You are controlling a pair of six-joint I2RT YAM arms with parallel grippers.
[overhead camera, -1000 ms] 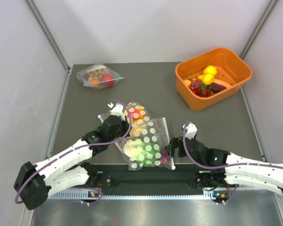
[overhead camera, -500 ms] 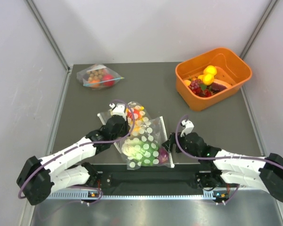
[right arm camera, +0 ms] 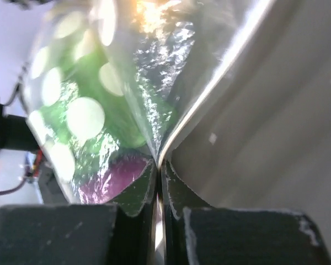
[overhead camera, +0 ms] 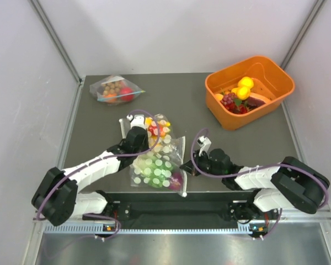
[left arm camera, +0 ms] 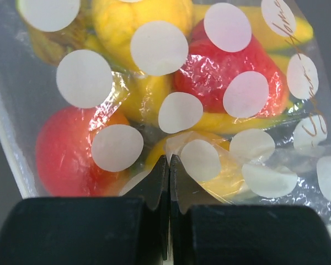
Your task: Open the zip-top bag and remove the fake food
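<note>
Far left, toward the back of the table (overhead camera: 91,124): a plain clear bag of brown balls (overhead camera: 113,89), well apart from both arms and no part of this job.

Next along, the left gripper (left arm camera: 169,161): jaws pressed fully together, nipping a fold of dotted film (left arm camera: 176,144) just past the tips. Owner of that film: not clear from the wrist view. Directly beyond the tips, the dotted bag of yellow and red pieces (left arm camera: 154,83), not the wanted one.

Just right of that claw and nearer the arm bases: the zip-top bag (overhead camera: 154,165), with green lettuce (overhead camera: 160,172) and a purple onion-like piece (overhead camera: 176,179) inside. Overlapped at its far end with the yellow-and-red bag. Stretched between the two claws, long axis slanting from the left claw down toward the near right.

Right of it, the right gripper (right arm camera: 159,164): likewise clamped tight, on a clear edge of the zip-top bag, green and purple showing through the film to its left.

Far right, an orange tub (overhead camera: 240,118) of lemons and grapes, well apart.

By judgement, opening in hand and nothing removed yet. Coming pull hinges on both claws holding opposite lips of the same mouth; with the left on the wrong bag, only sliding, no parting. Right arm surely on the bag; left nearer its far end.
</note>
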